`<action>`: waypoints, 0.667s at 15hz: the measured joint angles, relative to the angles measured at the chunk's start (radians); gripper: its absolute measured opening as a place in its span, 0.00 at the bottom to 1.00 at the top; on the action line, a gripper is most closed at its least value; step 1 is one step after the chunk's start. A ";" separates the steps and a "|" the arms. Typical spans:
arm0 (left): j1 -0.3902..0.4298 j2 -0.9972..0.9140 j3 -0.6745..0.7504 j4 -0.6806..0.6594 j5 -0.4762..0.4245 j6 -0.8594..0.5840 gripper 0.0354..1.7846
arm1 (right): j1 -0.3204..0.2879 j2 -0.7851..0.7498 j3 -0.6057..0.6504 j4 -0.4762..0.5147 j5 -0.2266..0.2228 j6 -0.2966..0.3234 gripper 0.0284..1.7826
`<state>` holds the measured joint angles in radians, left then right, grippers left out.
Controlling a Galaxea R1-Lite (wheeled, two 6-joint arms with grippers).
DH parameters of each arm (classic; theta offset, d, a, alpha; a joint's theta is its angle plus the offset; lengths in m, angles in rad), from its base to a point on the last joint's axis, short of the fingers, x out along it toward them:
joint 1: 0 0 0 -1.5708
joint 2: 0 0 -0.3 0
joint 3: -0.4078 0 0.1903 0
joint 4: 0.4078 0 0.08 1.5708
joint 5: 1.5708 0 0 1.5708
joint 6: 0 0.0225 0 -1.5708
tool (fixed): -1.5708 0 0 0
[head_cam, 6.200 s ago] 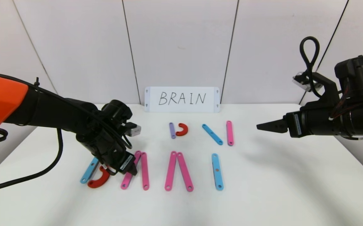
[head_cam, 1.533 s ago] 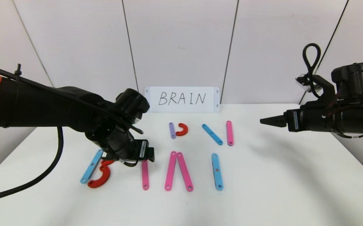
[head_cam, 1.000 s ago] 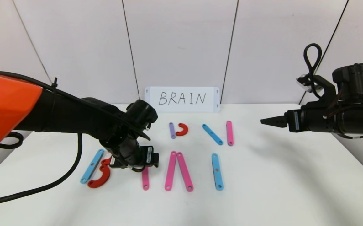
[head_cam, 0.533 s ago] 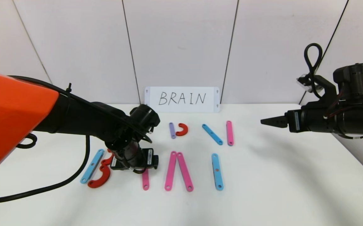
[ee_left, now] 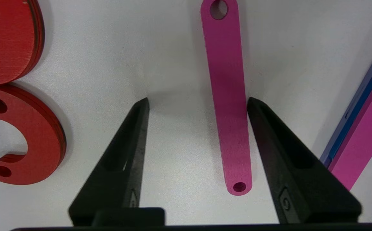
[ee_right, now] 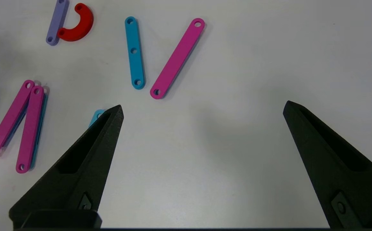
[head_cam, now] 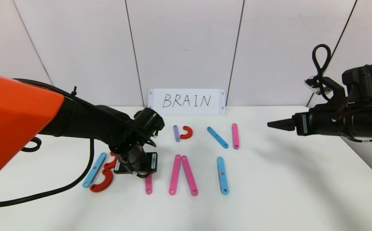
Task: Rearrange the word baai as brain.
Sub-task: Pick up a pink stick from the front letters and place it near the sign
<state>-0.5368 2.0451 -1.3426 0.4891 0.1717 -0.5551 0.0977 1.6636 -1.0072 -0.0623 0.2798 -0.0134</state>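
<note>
Left wrist camera gives me the clearest look at the flat pink plastic bar with a hole at each end (ee_left: 229,106): it lies on the white table (ee_left: 173,48) between the black fingers of my left gripper (ee_left: 196,102), whose jaws are spread, one finger (ee_left: 271,128) right against the bar's edge and the other (ee_left: 131,134) standing off across bare table, so nothing is pinched. Beside that gap lie two red half-ring curves (ee_left: 28,134), close to each other, and on the far side a second pink bar stacked over a blue one (ee_left: 362,122). From the head camera the gripper body hides most of the bar; only its near end (head_cam: 148,187) pokes out, with the red curves (head_cam: 104,178) and a sky-blue bar (head_cam: 93,170) further left and a pair of pink bars joined like an inverted V (head_cam: 182,175) to the right, then an upright blue bar (head_cam: 222,175). Behind them sit a short purple bar (head_cam: 176,133) touching a small red curve (head_cam: 187,132), a slanted blue bar (head_cam: 217,137) and a pink bar (head_cam: 235,136). A white card handwritten BRAIN (head_cam: 186,101) stands at the back edge. My right gripper (head_cam: 277,124) hangs above the table's right side, well apart from the pieces; its wrist camera shows the jaws wide apart over open white surface.
</note>
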 joint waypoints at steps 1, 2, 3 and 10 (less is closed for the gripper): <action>0.000 0.000 0.000 0.000 0.000 0.000 0.44 | 0.000 0.000 0.000 0.000 0.000 -0.001 0.98; 0.000 0.001 0.000 0.000 0.000 0.000 0.33 | 0.000 0.000 0.001 0.000 0.000 -0.001 0.98; 0.000 0.001 0.000 0.000 -0.001 0.000 0.25 | 0.001 0.000 0.001 0.001 0.000 -0.001 0.98; 0.002 -0.004 -0.020 0.002 -0.003 0.011 0.14 | 0.006 -0.004 0.007 0.001 0.000 0.000 0.98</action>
<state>-0.5349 2.0413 -1.3623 0.4911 0.1687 -0.5440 0.1034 1.6598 -1.0000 -0.0615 0.2800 -0.0138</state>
